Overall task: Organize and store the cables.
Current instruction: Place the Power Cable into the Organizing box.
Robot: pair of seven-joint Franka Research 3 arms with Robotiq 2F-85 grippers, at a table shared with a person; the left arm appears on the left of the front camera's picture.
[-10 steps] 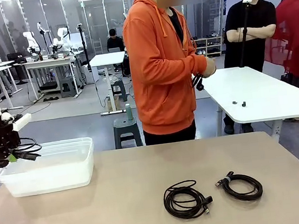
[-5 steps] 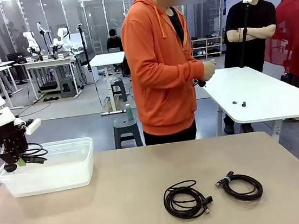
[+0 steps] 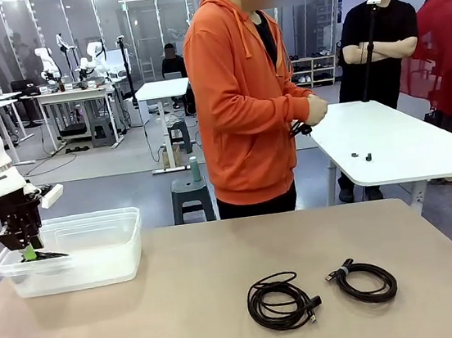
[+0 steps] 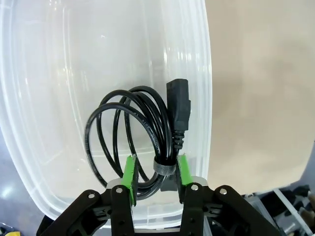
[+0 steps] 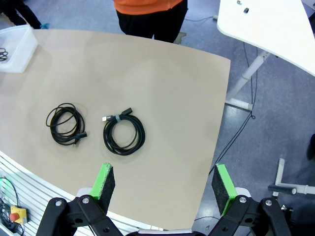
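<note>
- Depositing is the step in hand: the left gripper (image 4: 156, 160), jaws parted, straddles the tied cable (image 4: 178, 110) lying inside the clear bin (image 3: 98, 271) at the table's (image 3: 185, 306) far left corner.
- Right gripper (image 5: 162, 182) hangs wide apart above the near right edge.
- Next, likely: lift clear of the bin, then fetch the two coils (image 3: 302, 306) (image 3: 385, 288) near the table's near edge.
</note>
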